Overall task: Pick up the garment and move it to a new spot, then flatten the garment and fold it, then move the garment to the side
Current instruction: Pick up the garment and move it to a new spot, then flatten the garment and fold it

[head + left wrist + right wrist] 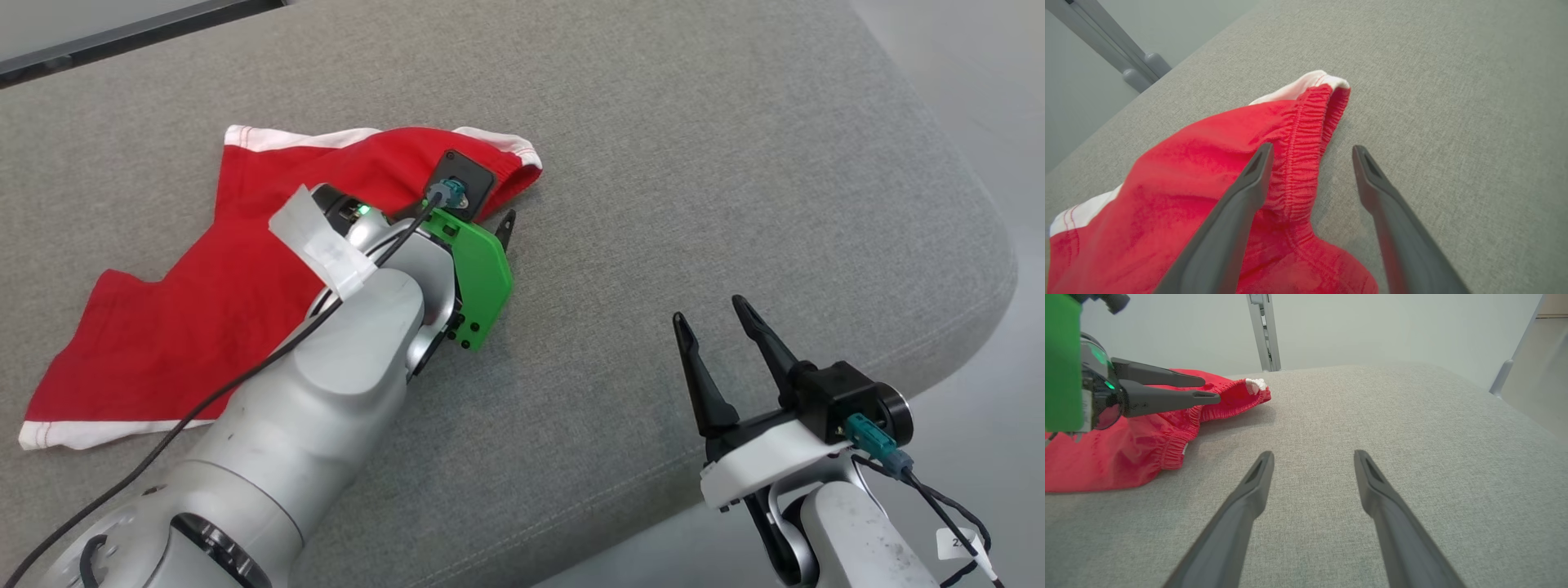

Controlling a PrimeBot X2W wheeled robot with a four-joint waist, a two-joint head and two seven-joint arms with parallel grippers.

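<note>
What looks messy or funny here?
The red shorts lie rumpled and crooked on the grey cushion, not flat: the elastic waistband is bunched and folded over at its end. The left gripper hangs open over that waistband. Nothing looks torn or spilled.
</note>
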